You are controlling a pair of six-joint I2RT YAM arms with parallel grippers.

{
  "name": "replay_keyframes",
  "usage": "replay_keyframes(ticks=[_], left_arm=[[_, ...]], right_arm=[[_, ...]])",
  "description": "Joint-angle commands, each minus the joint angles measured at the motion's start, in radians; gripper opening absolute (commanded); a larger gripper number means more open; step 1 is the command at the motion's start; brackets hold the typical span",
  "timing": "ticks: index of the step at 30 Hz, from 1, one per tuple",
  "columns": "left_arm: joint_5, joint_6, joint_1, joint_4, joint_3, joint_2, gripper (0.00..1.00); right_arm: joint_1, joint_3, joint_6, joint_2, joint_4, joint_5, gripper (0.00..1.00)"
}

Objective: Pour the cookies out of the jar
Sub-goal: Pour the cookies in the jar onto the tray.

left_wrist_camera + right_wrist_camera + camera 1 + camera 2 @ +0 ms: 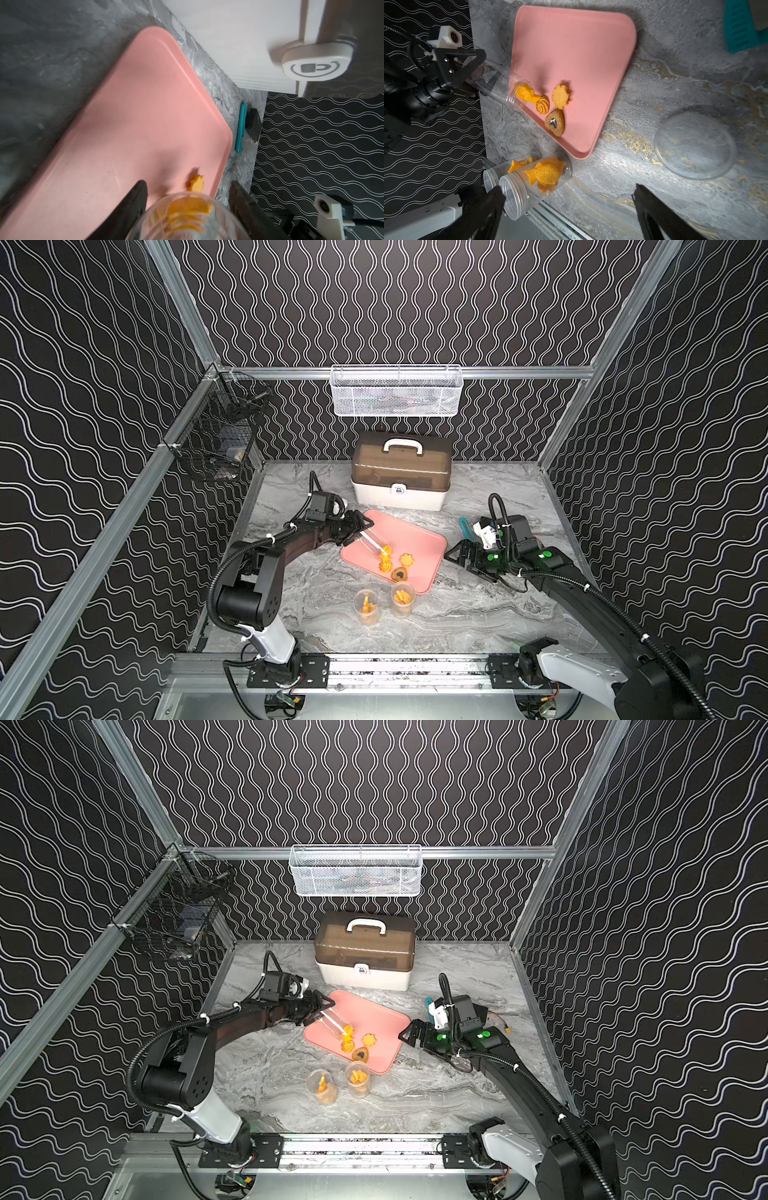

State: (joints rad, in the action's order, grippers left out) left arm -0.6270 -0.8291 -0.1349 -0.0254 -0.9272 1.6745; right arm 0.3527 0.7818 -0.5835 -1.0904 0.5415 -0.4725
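My left gripper [362, 529] is shut on the base end of a clear plastic jar [372, 542], which is tilted with its mouth down over the pink tray [411, 535]. An orange fish-shaped cookie [526, 92] sits in the jar's mouth. Three cookies lie on the tray below it: a swirl [542, 105], a flower [560, 96] and a brown heart with a dark centre [555, 122]. In the left wrist view the jar [187, 218] fills the gap between the black fingers [135, 199]. My right gripper [457, 551] is open and empty, just right of the tray.
Two more clear jars [367, 606] [402, 598] with orange cookies stand upright in front of the tray. A clear lid [694, 145] lies on the marble table near my right gripper. A brown-lidded storage box [401, 475] stands behind the tray, and a teal object [464, 527] lies to its right.
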Motion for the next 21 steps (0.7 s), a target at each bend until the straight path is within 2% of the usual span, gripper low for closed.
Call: replay_keyframes(ticks=[1, 12, 21], left_arm=[[-0.059, -0.071, 0.011, -0.098, 0.021, 0.014, 0.57], [0.004, 0.044, 0.012, 0.043, -0.045, -0.024, 0.58], [-0.006, 0.062, 0.013, 0.078, -0.065, -0.055, 0.58]], right_arm=[[0.003, 0.007, -0.001, 0.002, -0.007, 0.005, 1.0], [0.003, 0.009, -0.001, -0.008, -0.009, 0.001, 1.0], [0.005, 0.011, -0.002, -0.016, -0.012, 0.002, 1.0]])
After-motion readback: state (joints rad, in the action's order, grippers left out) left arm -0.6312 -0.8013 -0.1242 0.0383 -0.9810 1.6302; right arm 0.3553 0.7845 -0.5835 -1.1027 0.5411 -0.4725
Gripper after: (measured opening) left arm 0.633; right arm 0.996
